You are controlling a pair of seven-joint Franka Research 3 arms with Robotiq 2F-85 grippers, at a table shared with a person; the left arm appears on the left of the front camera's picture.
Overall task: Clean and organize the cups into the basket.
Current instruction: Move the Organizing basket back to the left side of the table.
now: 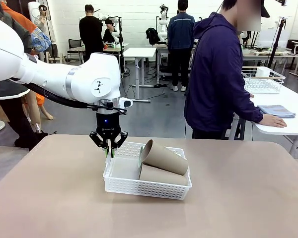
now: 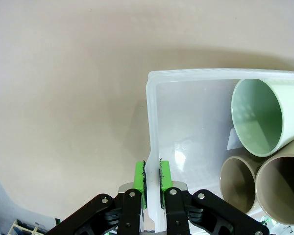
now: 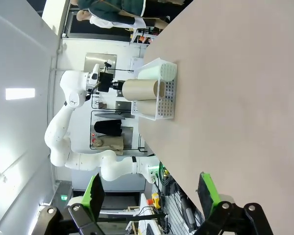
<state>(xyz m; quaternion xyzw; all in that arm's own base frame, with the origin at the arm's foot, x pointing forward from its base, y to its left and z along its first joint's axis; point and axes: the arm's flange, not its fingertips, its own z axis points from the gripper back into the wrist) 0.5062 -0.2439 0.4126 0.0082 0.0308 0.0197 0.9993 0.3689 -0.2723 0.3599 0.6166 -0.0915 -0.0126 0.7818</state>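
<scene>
- Left gripper point(image 1: 109, 149) pinches the basket point(image 2: 154, 161) wall.
- Right gripper point(image 3: 152, 193) spread, empty.
- Mint cup point(image 2: 259, 115) and 2 tan cups point(image 1: 163, 157) partly cut off.

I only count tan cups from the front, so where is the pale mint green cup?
In the left wrist view, the pale mint green cup lies on its side in the white plastic mesh basket, beside two tan cups.

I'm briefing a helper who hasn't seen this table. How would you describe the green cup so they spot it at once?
Start at the white mesh-sided basket in the middle of the tan table, just beside the left hand. Three cups lie on their sides in it. Among them, the green cup is the only pale mint one, inside and out; the two tan cups beside it are matte beige.
</scene>
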